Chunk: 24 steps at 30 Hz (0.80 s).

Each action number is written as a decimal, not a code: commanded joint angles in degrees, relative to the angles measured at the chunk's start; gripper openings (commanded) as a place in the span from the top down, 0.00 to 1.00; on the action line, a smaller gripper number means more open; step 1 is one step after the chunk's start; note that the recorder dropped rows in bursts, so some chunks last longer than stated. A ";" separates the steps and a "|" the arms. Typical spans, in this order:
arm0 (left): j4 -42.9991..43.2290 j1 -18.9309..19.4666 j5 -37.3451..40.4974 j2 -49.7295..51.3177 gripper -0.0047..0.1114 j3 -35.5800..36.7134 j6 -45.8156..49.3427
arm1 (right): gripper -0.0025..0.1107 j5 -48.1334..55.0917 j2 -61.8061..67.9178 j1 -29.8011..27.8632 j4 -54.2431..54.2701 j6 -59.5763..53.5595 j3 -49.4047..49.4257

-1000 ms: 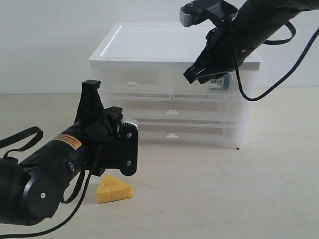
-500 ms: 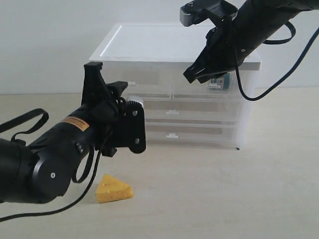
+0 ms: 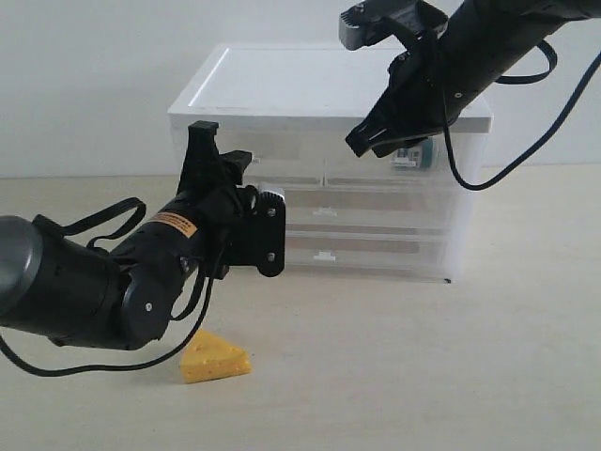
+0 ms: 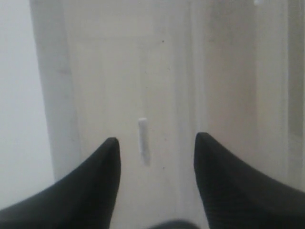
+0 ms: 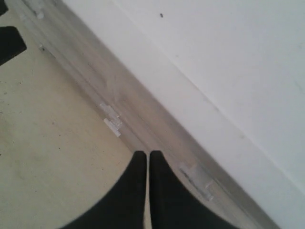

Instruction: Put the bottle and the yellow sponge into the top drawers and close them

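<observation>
1. Only the exterior view shows the yellow sponge (image 3: pixel 214 357). It is a porous, cheese-shaped wedge lying on the beige table (image 3: pixel 423 357), in front of the cabinet (image 3: pixel 319 85) and below the left arm, well apart from both grippers.
2. The same view alone shows the bottle (image 3: pixel 413 156). Its teal-and-white label appears at the level of the right top drawer (image 3: pixel 352 167), and the right arm hides a large part of it. I cannot say for sure whether it sits inside.
3. The left wrist view gives what the exterior view hides. The left gripper (image 4: pixel 155 138) has its two black, pointed fingers spread apart with nothing between them. Beyond the gap stands a small white tab handle (image 4: pixel 142 144) on a cloudy, translucent plastic front.
4. From outside, the left gripper (image 3: pixel 221 155) is raised in front of the left top drawer (image 3: pixel 291 155), close to its face.
5. The right wrist view shows the right gripper (image 5: pixel 147 155) with its fingers pressed together and holding nothing. Beside them run the smooth white cabinet top and the drawer fronts.
6. From outside, the right gripper (image 3: pixel 357 143) hangs at the front edge of the cabinet top, above the right top drawer.
</observation>
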 commanded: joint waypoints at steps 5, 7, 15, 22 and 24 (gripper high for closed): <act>0.63 1.06 0.58 1.41 0.57 -4.18 -1.22 | 0.98 0.55 0.08 -0.41 -0.11 0.01 -0.40; 0.73 1.45 1.89 1.41 0.57 -4.93 -1.63 | 0.98 0.55 0.08 -0.41 -0.11 0.01 -0.40; 0.73 1.80 6.13 1.41 0.62 -7.07 -1.73 | 0.98 0.55 0.08 -0.41 -0.11 0.01 -0.40; 0.73 2.66 11.89 1.41 0.68 -8.68 -1.73 | 0.98 0.91 0.08 -0.41 -0.11 0.12 -0.40; 0.73 3.10 11.89 1.46 0.68 -9.15 -1.76 | 0.98 1.02 0.08 -0.41 -0.11 0.12 -0.40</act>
